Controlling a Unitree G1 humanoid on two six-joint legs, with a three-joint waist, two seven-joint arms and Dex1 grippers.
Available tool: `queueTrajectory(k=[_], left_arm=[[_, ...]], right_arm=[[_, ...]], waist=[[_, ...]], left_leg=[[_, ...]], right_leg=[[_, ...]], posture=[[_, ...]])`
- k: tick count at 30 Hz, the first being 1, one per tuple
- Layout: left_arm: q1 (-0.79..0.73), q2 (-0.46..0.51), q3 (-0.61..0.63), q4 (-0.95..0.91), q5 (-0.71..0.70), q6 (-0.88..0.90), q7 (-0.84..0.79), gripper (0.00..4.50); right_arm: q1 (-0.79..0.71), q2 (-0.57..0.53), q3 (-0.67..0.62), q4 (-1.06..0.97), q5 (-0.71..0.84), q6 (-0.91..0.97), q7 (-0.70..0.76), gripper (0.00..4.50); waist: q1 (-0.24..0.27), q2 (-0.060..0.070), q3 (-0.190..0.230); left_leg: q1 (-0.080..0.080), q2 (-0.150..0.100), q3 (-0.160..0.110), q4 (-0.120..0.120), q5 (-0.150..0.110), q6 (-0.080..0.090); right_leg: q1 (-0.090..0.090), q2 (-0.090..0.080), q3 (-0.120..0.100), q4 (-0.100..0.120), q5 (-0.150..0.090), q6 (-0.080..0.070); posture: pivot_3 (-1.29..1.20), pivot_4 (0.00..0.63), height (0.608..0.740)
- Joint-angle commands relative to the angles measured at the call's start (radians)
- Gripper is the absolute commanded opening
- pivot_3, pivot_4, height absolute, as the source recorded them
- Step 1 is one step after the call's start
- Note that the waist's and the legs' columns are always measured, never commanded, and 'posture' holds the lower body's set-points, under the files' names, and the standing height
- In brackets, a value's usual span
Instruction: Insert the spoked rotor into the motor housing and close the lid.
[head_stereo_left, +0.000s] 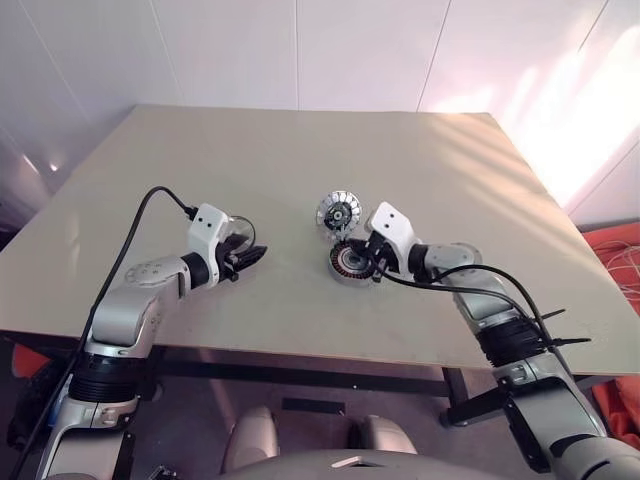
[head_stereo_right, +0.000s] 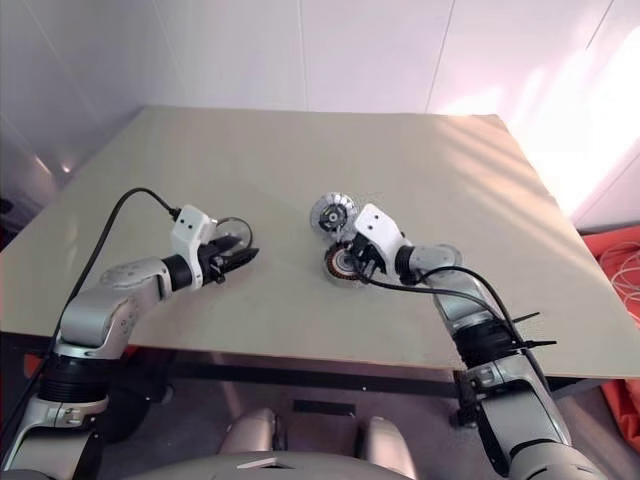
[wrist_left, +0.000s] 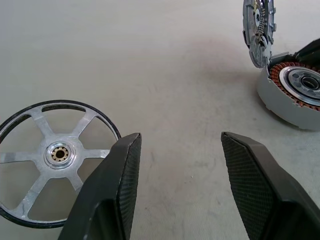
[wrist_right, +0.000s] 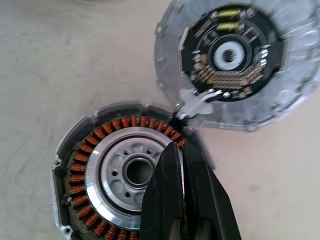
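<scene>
1. L claw (wrist_left: 175, 165) is spread open w/ nothing in it, arm low over the worktop (head_stereo_left: 300, 160), right beside the spoked rotor lying flat.
2. R claw (wrist_right: 182, 165) is pinched shut, tips over the motor housing (wrist_right: 95, 165), arm angled down-left.
3. Circuit-board cover (wrist_right: 235, 55) stands tilted at the housing's rim.

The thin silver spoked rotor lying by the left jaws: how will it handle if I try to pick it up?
The thin pale-silver spoked rotor looks like rigid metal, so probably stiff and light. It lies flat on the beige table, so the rim may be hard to get under and may slide on that smooth surface. Once stood on edge, its round shape could well roll.
</scene>
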Motion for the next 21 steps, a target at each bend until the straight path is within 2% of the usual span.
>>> queueTrajectory(k=[1, 13, 21], left_arm=[[-0.015, 0.009, 0.007, -0.027, -0.002, -0.017, -0.003, 2.7], [-0.018, 0.011, 0.007, -0.023, 0.0, -0.017, -0.004, 2.7], [-0.018, 0.013, 0.008, -0.021, 0.001, -0.016, -0.002, 2.7]], right_arm=[[-0.024, -0.014, -0.03, -0.07, 0.024, 0.012, 0.008, 0.13], [0.073, 0.016, 0.037, -0.01, -0.018, 0.014, -0.006, 0.13], [0.029, 0.01, 0.005, -0.02, -0.006, 0.011, -0.012, 0.13]], waist=[[-0.001, 0.0, 0.0], [-0.003, 0.0, 0.0], [-0.003, 0.0, 0.0]], left_leg=[[0.0, 0.0, 0.0, 0.0, 0.0, 0.0], [0.0, 0.0, 0.0, 0.0, 0.0, 0.0], [0.002, 0.0, 0.0, 0.0, 0.0, 0.0]], right_leg=[[0.0, 0.0, 0.0, 0.0, 0.0, 0.0], [0.0, 0.0, 0.0, 0.0, 0.0, 0.0], [0.002, 0.0, 0.0, 0.0, 0.0, 0.0]], posture=[[0.0, 0.0, 0.74], [0.0, 0.0, 0.74], [0.0, 0.0, 0.74]])
